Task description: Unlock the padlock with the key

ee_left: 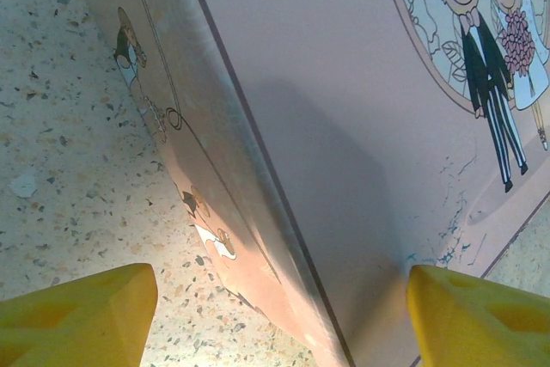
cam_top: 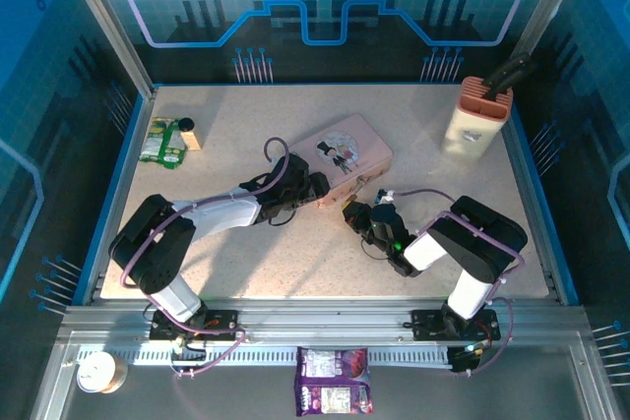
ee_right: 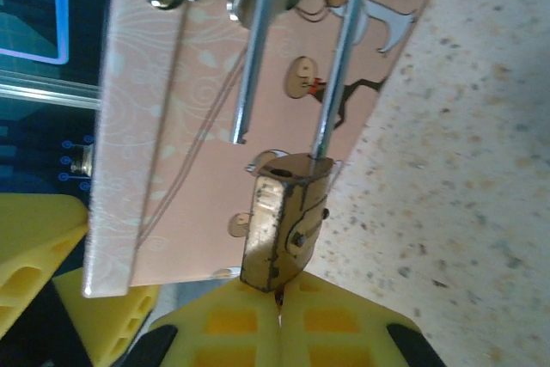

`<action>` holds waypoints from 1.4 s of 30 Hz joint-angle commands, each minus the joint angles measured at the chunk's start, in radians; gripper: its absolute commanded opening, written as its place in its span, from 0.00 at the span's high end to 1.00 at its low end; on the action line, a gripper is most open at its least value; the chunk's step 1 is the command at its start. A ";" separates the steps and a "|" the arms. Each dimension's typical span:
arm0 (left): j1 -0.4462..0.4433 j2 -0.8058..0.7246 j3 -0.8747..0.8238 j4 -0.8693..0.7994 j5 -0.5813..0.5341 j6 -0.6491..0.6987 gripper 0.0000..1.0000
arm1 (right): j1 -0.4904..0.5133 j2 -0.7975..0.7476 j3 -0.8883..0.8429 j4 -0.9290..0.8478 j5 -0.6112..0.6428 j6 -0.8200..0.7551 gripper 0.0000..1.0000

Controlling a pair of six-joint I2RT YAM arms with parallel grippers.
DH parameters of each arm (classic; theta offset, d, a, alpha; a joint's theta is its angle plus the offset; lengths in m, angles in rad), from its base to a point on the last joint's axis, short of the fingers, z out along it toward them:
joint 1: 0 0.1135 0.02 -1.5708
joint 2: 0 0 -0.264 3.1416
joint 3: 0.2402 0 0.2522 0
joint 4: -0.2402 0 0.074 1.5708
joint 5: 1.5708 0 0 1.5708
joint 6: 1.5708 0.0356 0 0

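The brass padlock (ee_right: 284,217) hangs from the hasp of the pink tin (ee_right: 198,126), its silvery shackle (ee_right: 339,66) sprung open with one leg free of the body. Directly under the padlock my right gripper (ee_right: 279,308) is shut, and a dark sliver of the key (ee_right: 279,296) shows between its pads at the lock's bottom; the rest of the key is hidden. From above, the right gripper (cam_top: 372,211) sits at the tin's (cam_top: 340,156) near long side, by the hasp. My left gripper (ee_left: 284,324) is open, with the tin's edge (ee_left: 344,126) between its yellow fingers (ee_left: 77,315).
A beige knife block (cam_top: 477,115) stands at the back right. A green packet (cam_top: 162,143) lies at the back left. A purple packet (cam_top: 333,390) and a tape roll (cam_top: 100,373) rest on the rail in front of the arm bases.
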 commanded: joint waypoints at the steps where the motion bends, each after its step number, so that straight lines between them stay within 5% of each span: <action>1: -0.004 0.038 -0.021 -0.076 -0.007 -0.012 0.23 | -0.018 -0.006 0.026 0.074 0.041 -0.003 1.00; 29: -0.004 0.050 -0.030 -0.066 -0.011 -0.018 0.23 | -0.121 0.001 -0.027 0.149 0.018 0.055 1.00; 42: -0.003 0.041 -0.041 -0.060 -0.013 -0.018 0.23 | -0.162 -0.093 -0.037 0.037 0.018 0.006 1.00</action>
